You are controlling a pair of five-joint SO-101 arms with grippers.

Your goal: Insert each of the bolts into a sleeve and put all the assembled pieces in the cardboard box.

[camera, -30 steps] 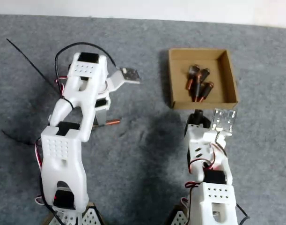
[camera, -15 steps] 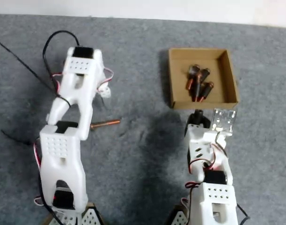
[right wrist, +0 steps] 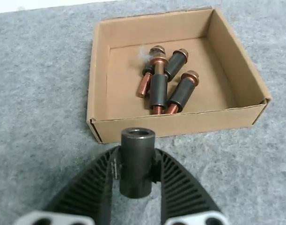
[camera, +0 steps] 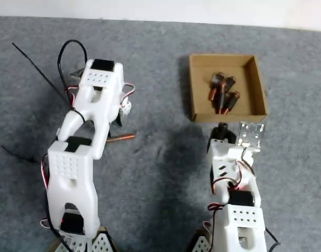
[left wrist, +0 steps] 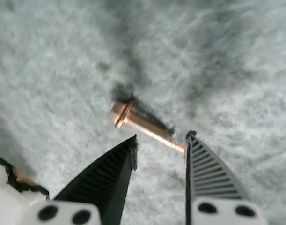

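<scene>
On the gray mat (camera: 160, 173) at the robot's left side, the left gripper (left wrist: 161, 138), its jaws apart, had swung back from farther out and hung just above the loose copper bolt (left wrist: 142, 122). The bolt itself had not moved, so a pick-up looked ready to begin. The right gripper (right wrist: 137, 155) had stayed still, clamped on an upright black sleeve (right wrist: 137, 164) just short of the cardboard box (camera: 192, 89), where several assembled pieces (camera: 222, 93) already lay. Nothing lay between the open jaws and the bolt, and a black cable (camera: 35, 71) trailed well off to the side.
</scene>
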